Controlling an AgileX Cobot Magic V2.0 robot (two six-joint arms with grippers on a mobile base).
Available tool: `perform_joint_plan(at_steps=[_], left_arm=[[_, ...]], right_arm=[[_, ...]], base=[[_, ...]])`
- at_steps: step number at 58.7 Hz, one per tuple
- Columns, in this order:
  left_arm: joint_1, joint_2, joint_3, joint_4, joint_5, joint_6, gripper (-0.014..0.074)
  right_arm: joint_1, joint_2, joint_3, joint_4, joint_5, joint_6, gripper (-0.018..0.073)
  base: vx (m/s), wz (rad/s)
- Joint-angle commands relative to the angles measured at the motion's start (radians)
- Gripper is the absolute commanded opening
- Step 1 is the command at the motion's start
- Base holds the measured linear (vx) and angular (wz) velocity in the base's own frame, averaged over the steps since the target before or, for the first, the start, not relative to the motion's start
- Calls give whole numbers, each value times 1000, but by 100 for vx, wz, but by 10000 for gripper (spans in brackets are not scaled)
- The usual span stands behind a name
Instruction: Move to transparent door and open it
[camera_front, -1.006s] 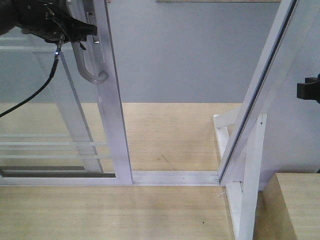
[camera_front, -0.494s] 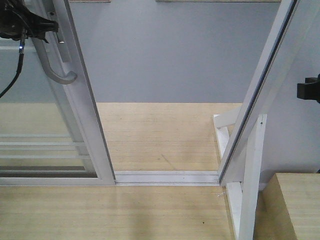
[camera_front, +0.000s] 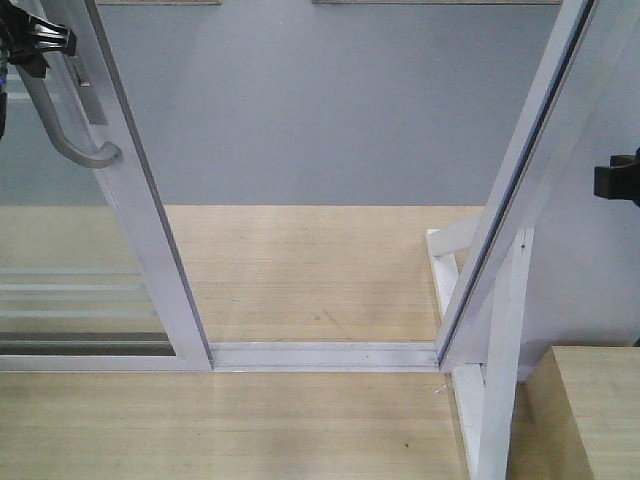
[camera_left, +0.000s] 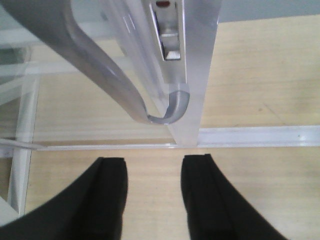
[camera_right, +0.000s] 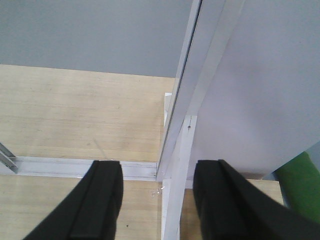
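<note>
The transparent door (camera_front: 130, 190) stands at the far left of the front view, its white stile slanting down to the floor track. Its curved grey handle (camera_front: 62, 135) hangs on the stile. My left gripper (camera_front: 30, 42) is at the top left corner, right by the upper part of the handle. In the left wrist view the handle (camera_left: 100, 75) curves down to its hooked end just beyond my left gripper (camera_left: 152, 167), whose jaws are apart with nothing between them. My right gripper (camera_right: 157, 170) is open and empty; it shows at the right edge of the front view (camera_front: 616, 180).
The fixed white frame post (camera_front: 520, 200) leans up on the right, with a white brace (camera_front: 500, 390) at its foot. The floor track (camera_front: 330, 353) crosses the opening. A wooden block (camera_front: 590, 410) sits at the lower right. A grey wall (camera_front: 350, 100) lies behind. A green object (camera_right: 300, 185) shows at the right.
The door and its handle have slid to the left together with my left gripper, and the opening between stile and right post has widened. The right gripper has not moved.
</note>
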Motion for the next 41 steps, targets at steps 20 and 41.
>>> perform_joint_plan(at_steps=[20, 41], left_arm=[[-2, -286, 91, -256, -298, 249, 430], [-2, -620, 673, -366, -676, 233, 407]], right_arm=[[-5, -12, -26, -21, -68, -6, 399], [-5, -12, -26, -21, -68, -6, 370]], base=[[0, 0], [0, 0]])
